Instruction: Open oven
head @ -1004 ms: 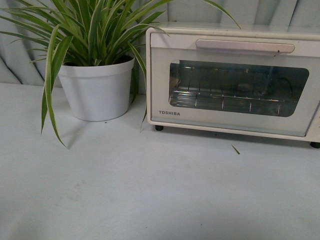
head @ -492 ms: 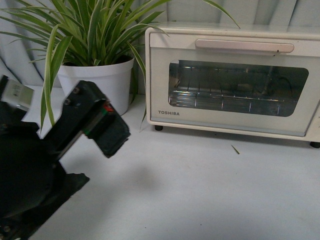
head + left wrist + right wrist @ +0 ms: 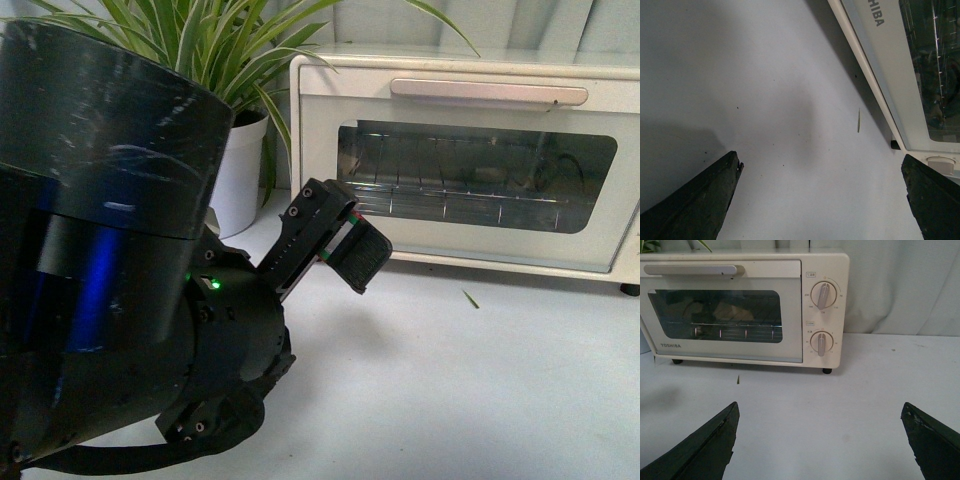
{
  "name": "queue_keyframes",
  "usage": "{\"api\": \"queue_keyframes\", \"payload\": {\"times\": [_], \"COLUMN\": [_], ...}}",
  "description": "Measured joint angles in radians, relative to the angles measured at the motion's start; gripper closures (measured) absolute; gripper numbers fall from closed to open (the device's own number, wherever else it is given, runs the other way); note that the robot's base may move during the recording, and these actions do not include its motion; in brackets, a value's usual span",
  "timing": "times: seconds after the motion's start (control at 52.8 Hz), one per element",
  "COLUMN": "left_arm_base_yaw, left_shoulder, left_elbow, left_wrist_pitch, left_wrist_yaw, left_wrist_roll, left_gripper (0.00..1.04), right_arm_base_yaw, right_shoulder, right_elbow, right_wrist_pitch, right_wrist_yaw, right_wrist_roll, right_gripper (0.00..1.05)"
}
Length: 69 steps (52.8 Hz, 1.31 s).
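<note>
Front view: where is the cream-white boxy toaster oven (image 3: 470, 160)?
On the pale surface (image 3: 480, 380), back right, closed.
End effectors?
Both wide: left end effector (image 3: 820, 162) near the oven's front, right end effector (image 3: 820, 407) facing it.

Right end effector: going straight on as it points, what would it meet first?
Probably the oven front, near the lower knob; only table lies between it and the open right end effector. Depth is unclear.
</note>
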Motion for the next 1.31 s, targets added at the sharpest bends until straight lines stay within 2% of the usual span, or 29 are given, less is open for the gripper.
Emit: {"api": "queue_keyframes", "payload": {"times": [0.284, 0.417, 0.473, 0.682, 0.814, 1.08, 1.307], "left_arm_base_yaw": [-0.01, -0.011, -0.013, -0.015, -0.016, -0.017, -0.017], "left_shoulder": [0.055, 0.059, 0.059, 0.06, 0.06, 0.06, 0.059], "left_elbow": [0.043, 0.045, 0.045, 0.046, 0.046, 0.045, 0.042], "left_wrist_pitch": [0.005, 0.008, 0.008, 0.01, 0.013, 0.014, 0.016], "left_wrist_yaw": [-0.026, -0.026, -0.026, -0.024, -0.024, -0.025, -0.025], "left_wrist_roll": [-0.051, -0.056, -0.059, -0.06, -0.06, -0.062, -0.063], "left_gripper": [0.06, 0.06, 0.06, 0.06, 0.06, 0.06, 0.06], "right_arm_base_yaw": [0.0, -0.028, -0.029, 0.017, 0.082, 0.179, 0.203], "right_shoulder": [0.0, 0.101, 0.156, 0.401, 0.713, 1.181, 1.31], "right_elbow": [0.0, 0.056, 0.075, 0.192, 0.389, 0.766, 0.901], "right_wrist_pitch": [0.0, -0.116, -0.103, 0.093, 0.224, 0.172, 0.11], "right_wrist_yaw": [0.0, -0.12, -0.121, -0.072, -0.004, 0.101, 0.137], "right_wrist_roll": [0.0, 0.116, 0.15, 0.187, 0.203, 0.271, 0.317], "right_gripper": [0.09, 0.09, 0.09, 0.09, 0.09, 0.09, 0.09]}}
